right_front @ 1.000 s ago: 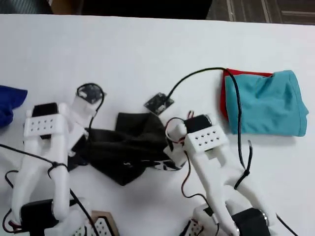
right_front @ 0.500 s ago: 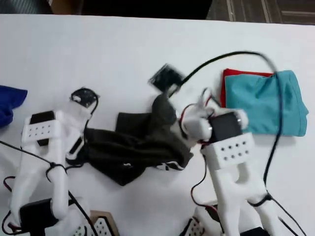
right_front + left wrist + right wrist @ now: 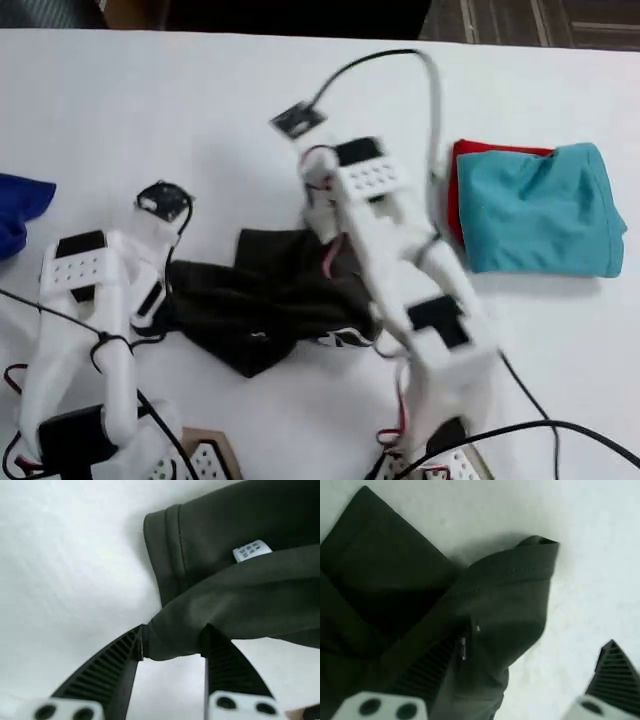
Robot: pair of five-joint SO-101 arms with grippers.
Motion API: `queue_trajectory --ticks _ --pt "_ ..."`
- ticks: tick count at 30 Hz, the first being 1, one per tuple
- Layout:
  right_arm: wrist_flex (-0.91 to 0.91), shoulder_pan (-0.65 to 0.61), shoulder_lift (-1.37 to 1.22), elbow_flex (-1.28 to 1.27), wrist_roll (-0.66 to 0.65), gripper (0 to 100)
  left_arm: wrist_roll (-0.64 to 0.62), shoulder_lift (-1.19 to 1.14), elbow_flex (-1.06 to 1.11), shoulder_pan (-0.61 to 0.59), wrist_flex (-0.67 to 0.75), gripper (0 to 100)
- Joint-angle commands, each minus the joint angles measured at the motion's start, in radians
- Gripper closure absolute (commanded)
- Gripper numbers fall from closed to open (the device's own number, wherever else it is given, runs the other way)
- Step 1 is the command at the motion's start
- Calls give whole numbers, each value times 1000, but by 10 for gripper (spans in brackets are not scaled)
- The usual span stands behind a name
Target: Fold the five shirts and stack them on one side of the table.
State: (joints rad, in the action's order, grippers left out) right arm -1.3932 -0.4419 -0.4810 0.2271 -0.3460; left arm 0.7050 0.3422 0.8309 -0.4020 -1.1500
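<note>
Left claw (image 3: 152,300) at left edge of black shirt (image 3: 265,305), which lies crumpled mid-surface (image 3: 150,90). Right claw (image 3: 322,228) over its far right corner. Teal shirt (image 3: 540,210) folded atop red shirt (image 3: 458,165) at right. Blue shirt (image 3: 18,205) at left edge.

Left wrist: left claw (image 3: 172,641) nipped tight on fold of black shirt (image 3: 240,595) near hem.

Right wrist: right claw (image 3: 537,647) gapes wide, grips nothing. Black shirt (image 3: 505,600) sleeve drapes against one jaw.

Judgement: cloth light, limp, bunches easily. Best pinched at hems or corners.
</note>
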Motion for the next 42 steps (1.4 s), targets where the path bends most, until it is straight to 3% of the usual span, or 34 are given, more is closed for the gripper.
queue_trajectory --ticks 1,6,8,10,11,12,19,27,35,42 --pt "-84 -13 -186 206 8 611 9 3 -4 -6 11 809" --pt "-249 4 -366 414 0 657 9 3 -4 -6 11 809" --pt "-282 18 -387 480 0 776 9 3 -4 -6 11 809" --pt "-291 38 -377 526 8 960 9 3 -4 -6 11 809" --pt "-292 48 -364 539 8 995 9 3 -4 -6 11 809" --pt "-298 56 -346 545 8 950 9 3 -4 -6 11 809" --pt "-311 81 -65 552 -2 978 3 3 -41 -6 5 809" --pt "-314 73 285 512 -3 978 -120 3 -338 -2 -146 809" --pt "-311 1 786 -153 -44 977 -118 2 -478 -6 -252 808" --pt "-174 61 1181 -796 -180 977 -63 0 -312 18 -216 806"
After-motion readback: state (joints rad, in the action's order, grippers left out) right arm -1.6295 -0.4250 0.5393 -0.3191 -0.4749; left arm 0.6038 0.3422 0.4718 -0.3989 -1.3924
